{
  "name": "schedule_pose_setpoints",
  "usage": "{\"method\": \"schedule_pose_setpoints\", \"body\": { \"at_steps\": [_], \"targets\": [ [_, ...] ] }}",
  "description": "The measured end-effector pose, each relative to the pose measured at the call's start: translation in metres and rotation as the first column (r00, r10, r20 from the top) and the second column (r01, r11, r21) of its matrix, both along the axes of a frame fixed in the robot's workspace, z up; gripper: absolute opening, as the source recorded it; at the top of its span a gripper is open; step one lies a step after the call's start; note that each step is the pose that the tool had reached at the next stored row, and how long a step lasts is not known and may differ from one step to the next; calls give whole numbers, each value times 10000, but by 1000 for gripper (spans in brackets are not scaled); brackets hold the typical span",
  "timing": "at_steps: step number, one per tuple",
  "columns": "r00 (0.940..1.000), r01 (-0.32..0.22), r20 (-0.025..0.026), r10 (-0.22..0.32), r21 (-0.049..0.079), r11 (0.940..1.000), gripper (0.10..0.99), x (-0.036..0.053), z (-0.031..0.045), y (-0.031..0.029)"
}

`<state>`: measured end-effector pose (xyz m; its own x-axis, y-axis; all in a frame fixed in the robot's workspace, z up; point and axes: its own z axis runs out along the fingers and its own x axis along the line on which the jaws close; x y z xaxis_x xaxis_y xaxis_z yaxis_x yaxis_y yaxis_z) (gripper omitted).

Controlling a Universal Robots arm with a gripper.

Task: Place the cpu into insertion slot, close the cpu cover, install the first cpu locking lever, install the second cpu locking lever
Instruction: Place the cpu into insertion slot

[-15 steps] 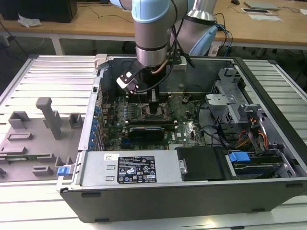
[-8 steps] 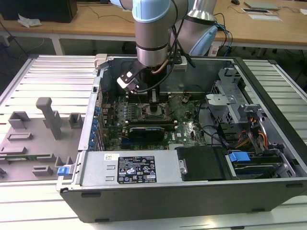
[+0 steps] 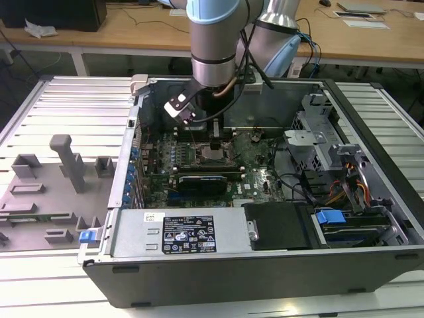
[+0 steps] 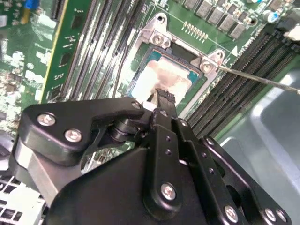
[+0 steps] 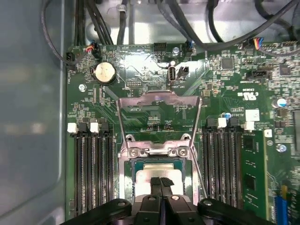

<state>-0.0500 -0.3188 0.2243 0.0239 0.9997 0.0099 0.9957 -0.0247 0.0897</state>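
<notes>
Cpu [image 5: 152, 169] inside insertion slot [image 5: 132, 180]

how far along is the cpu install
Done: the cpu sits in the socket. In hand: the gripper, fingers shut, is right over it. Left: the cover stands open, and a lever sticks out unlatched.

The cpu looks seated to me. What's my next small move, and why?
Probably lift the gripper straight up a little. The cpu lies flat in the insertion slot, the fingers are shut right over it, and the cpu cover is hinged back open, so it needs room to swing down.
</notes>
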Motion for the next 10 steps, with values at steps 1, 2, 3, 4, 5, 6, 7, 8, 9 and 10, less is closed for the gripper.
{"method": "schedule_pose_setpoints", "body": {
  "at_steps": [1,2,3,4,5,6,7,8,9,10],
  "targets": [
    [10000,0,0,0,1,10000,106,0,58,0],
    [10000,-1,0,1,0,10000,106,0,145,0],
    [10000,-1,0,1,0,10000,106,1,194,0],
    [10000,0,0,0,1,10000,106,1,228,0],
    [10000,0,0,0,1,10000,106,2,267,0],
    [10000,-1,0,1,0,10000,106,3,288,0],
    [10000,-1,-1,1,0,10000,106,4,305,0],
    [10000,-1,-1,1,0,10000,106,5,336,0],
    [10000,0,-1,0,0,10000,106,5,354,0],
    [10000,0,0,0,2,10000,106,5,357,0]
  ]
}}
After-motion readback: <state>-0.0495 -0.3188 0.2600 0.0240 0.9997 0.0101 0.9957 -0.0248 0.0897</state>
